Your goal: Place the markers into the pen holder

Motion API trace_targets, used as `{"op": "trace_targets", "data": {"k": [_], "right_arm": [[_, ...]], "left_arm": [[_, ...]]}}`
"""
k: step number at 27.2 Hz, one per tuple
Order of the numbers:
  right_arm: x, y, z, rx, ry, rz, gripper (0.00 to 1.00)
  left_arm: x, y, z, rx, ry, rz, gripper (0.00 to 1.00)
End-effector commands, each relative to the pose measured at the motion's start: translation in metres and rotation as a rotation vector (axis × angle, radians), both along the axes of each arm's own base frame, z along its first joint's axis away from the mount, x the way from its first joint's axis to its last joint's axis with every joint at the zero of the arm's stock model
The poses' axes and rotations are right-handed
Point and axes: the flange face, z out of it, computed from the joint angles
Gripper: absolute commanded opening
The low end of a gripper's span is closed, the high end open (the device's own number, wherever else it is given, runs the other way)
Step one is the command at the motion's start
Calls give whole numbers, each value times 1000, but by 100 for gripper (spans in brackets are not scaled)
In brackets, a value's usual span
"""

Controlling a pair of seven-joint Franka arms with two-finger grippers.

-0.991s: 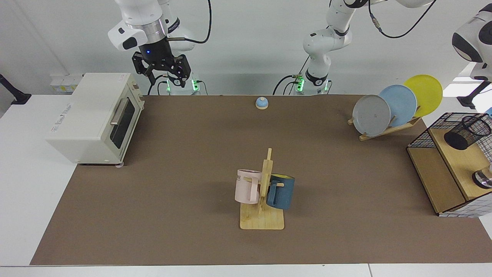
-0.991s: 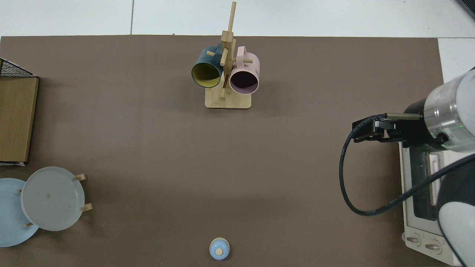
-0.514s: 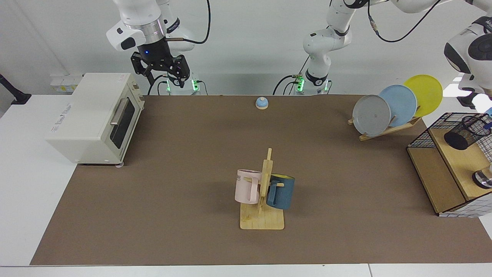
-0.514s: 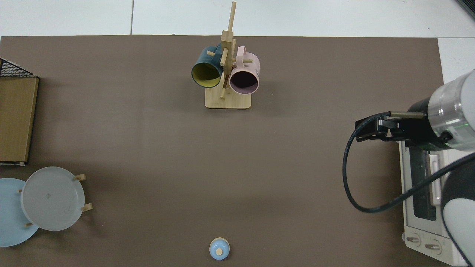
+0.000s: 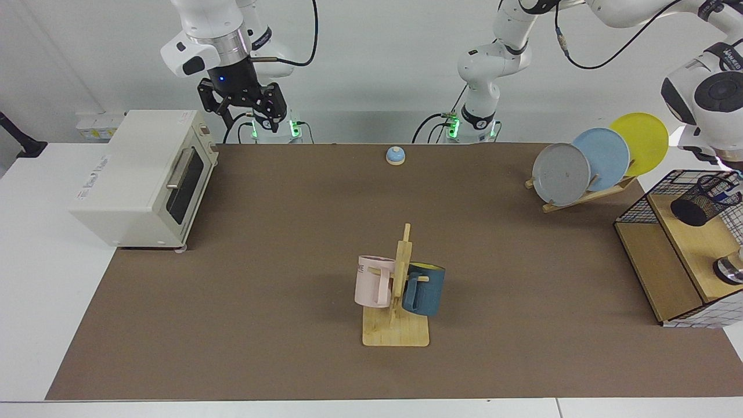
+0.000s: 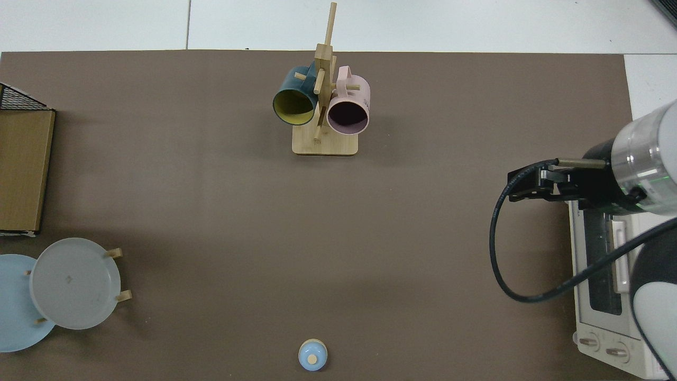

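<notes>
The pen holder (image 5: 703, 201), a small black mesh cup, stands on the wooden top shelf of the wire basket (image 5: 644, 210) at the far right of the facing view. A short blue streak, perhaps a marker (image 5: 725, 197), shows inside its rim; I cannot make it out further. My left arm's white wrist (image 5: 713, 96) hangs just above the holder, and its gripper is cut off by the picture's edge. My right gripper (image 5: 242, 109) waits open and empty in the air beside the toaster oven, and it also shows in the top view as the right gripper (image 6: 521, 185).
A white toaster oven (image 5: 142, 177) sits at the left. A wooden mug tree (image 5: 400, 302) with a pink and a blue mug stands mid-table. A rack of three plates (image 5: 598, 159) stands next to the basket. A small blue bell (image 5: 395, 155) sits at the back.
My left arm's wrist has drifted left and downward over the basket. A blue tip seen above the holder's rim now shows lower, inside it. My right gripper held still.
</notes>
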Motion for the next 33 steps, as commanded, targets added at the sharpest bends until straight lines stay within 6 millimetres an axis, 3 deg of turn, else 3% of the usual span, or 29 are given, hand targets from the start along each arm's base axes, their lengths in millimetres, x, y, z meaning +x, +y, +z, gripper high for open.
{"op": "trace_targets", "data": {"k": [1, 4, 15, 33], "right_arm": [[-7, 12, 4, 6, 14, 57, 100], [-6, 8, 4, 6, 14, 48, 100], [5, -46, 0, 2, 21, -62, 100], [5, -48, 0, 2, 21, -65, 100]], "left_arm": [[2, 2, -13, -18, -19, 9, 0], [4, 0, -17, -34, -20, 13, 0], [3, -3, -18, -43, -21, 33, 0], [-1, -3, -25, -83, -28, 54, 0]]}}
